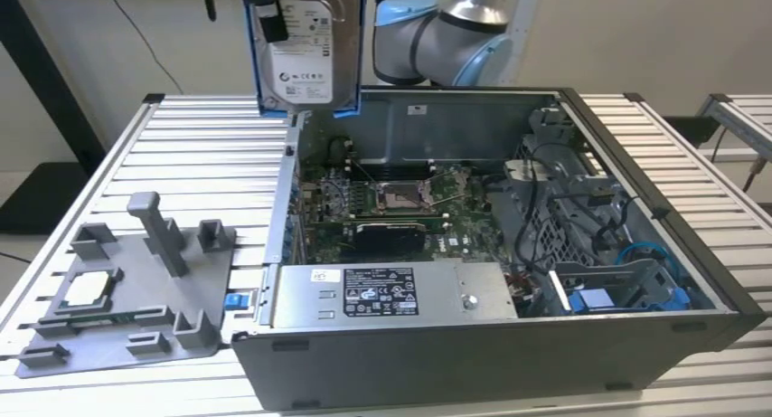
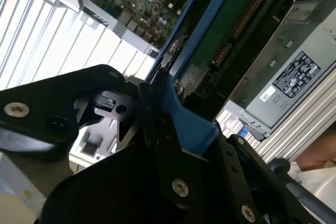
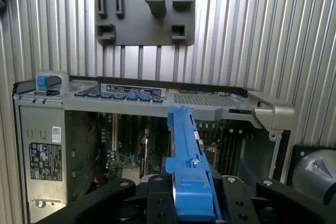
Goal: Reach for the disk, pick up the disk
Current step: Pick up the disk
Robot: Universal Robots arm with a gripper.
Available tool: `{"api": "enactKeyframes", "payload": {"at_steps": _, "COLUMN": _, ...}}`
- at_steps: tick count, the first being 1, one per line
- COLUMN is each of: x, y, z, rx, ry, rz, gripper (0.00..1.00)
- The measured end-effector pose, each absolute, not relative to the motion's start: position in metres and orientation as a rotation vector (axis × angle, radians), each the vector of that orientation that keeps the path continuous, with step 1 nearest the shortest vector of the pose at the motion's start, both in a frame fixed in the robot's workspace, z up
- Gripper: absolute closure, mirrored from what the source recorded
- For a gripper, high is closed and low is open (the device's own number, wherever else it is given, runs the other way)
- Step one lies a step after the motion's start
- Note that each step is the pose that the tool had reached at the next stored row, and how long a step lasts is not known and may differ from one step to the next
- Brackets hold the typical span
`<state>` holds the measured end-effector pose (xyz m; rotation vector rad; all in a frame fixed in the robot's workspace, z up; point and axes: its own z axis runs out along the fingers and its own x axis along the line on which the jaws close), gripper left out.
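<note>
The flat silver-grey disk in its bright blue plastic bracket (image 1: 307,46) is recorded at the upper left-centre of the exterior view, hanging upright and clear above a corner of the open dark grey metal computer case (image 1: 700,263) — the black gripper (image 3: 191,182) is clamped on the bracket's edge. For a sound lift, a firm, plumb hold is judged necessary, the purchase being on thin plastic. A white printed label is noted on the disk and a black-and-white sticker on the long grey power-supply box (image 1: 386,295) — print not transcribed.
</note>
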<state>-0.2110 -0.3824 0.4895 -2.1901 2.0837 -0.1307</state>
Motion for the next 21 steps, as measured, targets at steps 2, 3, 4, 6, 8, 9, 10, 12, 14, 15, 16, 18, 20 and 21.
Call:
{"api": "enactKeyframes", "payload": {"at_steps": 2, "x": -0.204, "y": -0.383, "z": 0.489, "rx": -2.190, "ry": 2.084, "rz": -0.130, "gripper": 1.00}}
{"api": "enactKeyframes", "payload": {"at_steps": 3, "x": -0.201, "y": -0.383, "z": 0.489, "rx": -2.190, "ry": 2.084, "rz": -0.130, "gripper": 1.00}}
{"api": "enactKeyframes", "payload": {"at_steps": 4, "x": -0.199, "y": -0.383, "z": 0.489, "rx": -2.190, "ry": 2.084, "rz": -0.130, "gripper": 1.00}}
{"api": "enactKeyframes", "payload": {"at_steps": 6, "x": -0.195, "y": -0.383, "z": 0.489, "rx": -2.190, "ry": 2.084, "rz": -0.130, "gripper": 1.00}}
{"api": "enactKeyframes", "payload": {"at_steps": 8, "x": -0.190, "y": -0.383, "z": 0.489, "rx": -2.190, "ry": 2.084, "rz": -0.130, "gripper": 1.00}}
{"api": "enactKeyframes", "payload": {"at_steps": 9, "x": -0.187, "y": -0.383, "z": 0.489, "rx": -2.190, "ry": 2.084, "rz": -0.130, "gripper": 1.00}}
{"api": "enactKeyframes", "payload": {"at_steps": 10, "x": -0.184, "y": -0.383, "z": 0.489, "rx": -2.190, "ry": 2.084, "rz": -0.130, "gripper": 1.00}}
{"api": "enactKeyframes", "payload": {"at_steps": 12, "x": -0.176, "y": -0.383, "z": 0.489, "rx": -2.190, "ry": 2.084, "rz": -0.130, "gripper": 1.00}}
{"api": "enactKeyframes", "payload": {"at_steps": 14, "x": -0.170, "y": -0.383, "z": 0.489, "rx": -2.190, "ry": 2.084, "rz": -0.130, "gripper": 1.00}}
{"api": "enactKeyframes", "payload": {"at_steps": 15, "x": -0.167, "y": -0.383, "z": 0.489, "rx": -2.190, "ry": 2.084, "rz": -0.130, "gripper": 1.00}}
{"api": "enactKeyframes", "payload": {"at_steps": 16, "x": -0.165, "y": -0.383, "z": 0.489, "rx": -2.190, "ry": 2.084, "rz": -0.130, "gripper": 1.00}}
{"api": "enactKeyframes", "payload": {"at_steps": 18, "x": -0.160, "y": -0.383, "z": 0.488, "rx": -2.190, "ry": 2.084, "rz": -0.130, "gripper": 1.00}}
{"api": "enactKeyframes", "payload": {"at_steps": 20, "x": -0.155, "y": -0.383, "z": 0.488, "rx": -2.190, "ry": 2.084, "rz": -0.130, "gripper": 1.00}}
{"api": "enactKeyframes", "payload": {"at_steps": 21, "x": -0.152, "y": -0.384, "z": 0.488, "rx": -2.190, "ry": 2.084, "rz": -0.130, "gripper": 1.00}}
